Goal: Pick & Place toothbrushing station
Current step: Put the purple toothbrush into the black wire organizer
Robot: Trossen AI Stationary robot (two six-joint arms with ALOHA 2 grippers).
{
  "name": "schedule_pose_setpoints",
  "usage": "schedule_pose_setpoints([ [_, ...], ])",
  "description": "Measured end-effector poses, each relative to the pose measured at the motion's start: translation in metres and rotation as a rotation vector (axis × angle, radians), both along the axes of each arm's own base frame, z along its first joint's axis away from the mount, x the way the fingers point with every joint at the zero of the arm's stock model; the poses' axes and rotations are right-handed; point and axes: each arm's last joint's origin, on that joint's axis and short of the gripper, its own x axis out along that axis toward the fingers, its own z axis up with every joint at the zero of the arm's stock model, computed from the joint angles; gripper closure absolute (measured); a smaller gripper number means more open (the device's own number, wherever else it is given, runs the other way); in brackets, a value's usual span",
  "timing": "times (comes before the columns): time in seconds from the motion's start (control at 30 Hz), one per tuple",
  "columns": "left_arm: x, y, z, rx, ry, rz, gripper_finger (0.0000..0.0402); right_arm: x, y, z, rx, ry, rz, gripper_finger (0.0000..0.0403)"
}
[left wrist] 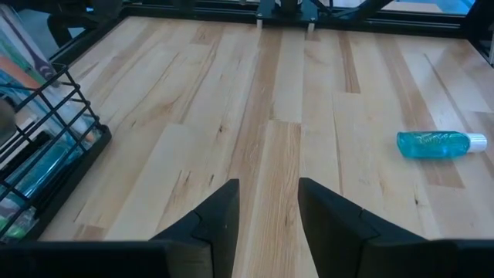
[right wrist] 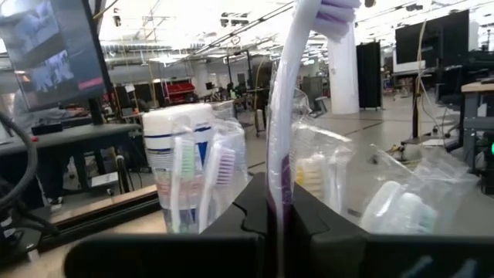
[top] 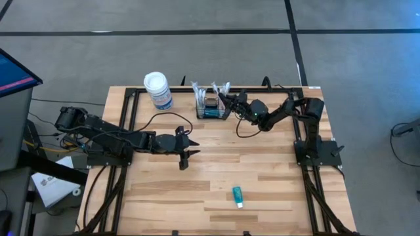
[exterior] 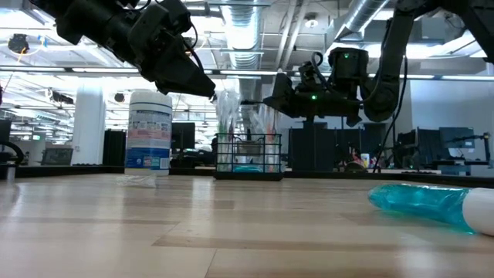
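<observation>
our right gripper (top: 226, 99) hangs at the black mesh basket (top: 212, 109) at the desk's (top: 216, 177) far edge, beside the white canister (top: 158, 90), fingers clamped on a purple toothbrush (right wrist: 287, 116) held upright. we judge it best to lower the brush straight down between the wrapped brushes and let go only once it seats. the right arm stretches low across from its base. our left gripper (top: 186, 149) hovers mid-desk, fingers apart, well clear of the teal tube (top: 237, 196).

The basket (exterior: 248, 157) stands far across the table, a canister (exterior: 149, 130) to its left. A blue tube (exterior: 432, 205) lies near right.
</observation>
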Motion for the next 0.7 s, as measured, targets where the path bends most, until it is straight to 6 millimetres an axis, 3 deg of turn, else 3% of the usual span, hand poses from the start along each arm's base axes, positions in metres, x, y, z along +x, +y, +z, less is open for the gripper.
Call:
schedule_pose_setpoints([
  [0.7, 0.0, 0.0, -0.0001, -0.003, 0.0, 0.001, 0.0275, 0.001, -0.0001, -0.0065, 0.023, 0.066, 0.0, 0.0387],
])
